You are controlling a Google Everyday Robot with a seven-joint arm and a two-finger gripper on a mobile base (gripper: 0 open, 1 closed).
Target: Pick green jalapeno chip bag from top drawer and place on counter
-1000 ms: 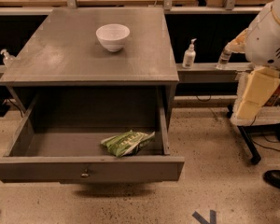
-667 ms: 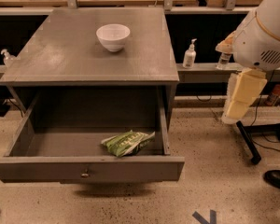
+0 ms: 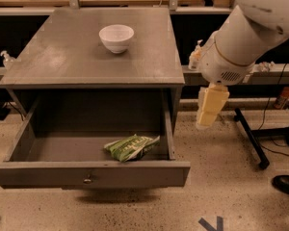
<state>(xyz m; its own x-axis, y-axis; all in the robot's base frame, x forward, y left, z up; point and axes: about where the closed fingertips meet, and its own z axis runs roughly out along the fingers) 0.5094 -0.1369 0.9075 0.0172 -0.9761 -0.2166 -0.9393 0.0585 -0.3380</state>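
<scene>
Chip bag (image 3: 131, 147) flat, long axis left-right, pincer (image 3: 206, 121) right of drawer (image 3: 43, 173)

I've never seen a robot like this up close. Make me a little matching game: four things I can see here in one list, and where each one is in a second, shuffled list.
Things:
1. bowl
2. chip bag
3. claw
4. knob

Places:
A. on the front of the drawer
B. in the air beside the counter
C. standing on the counter
D. lying inside the open drawer

Pairs: 1-C, 2-D, 3-B, 4-A
</scene>
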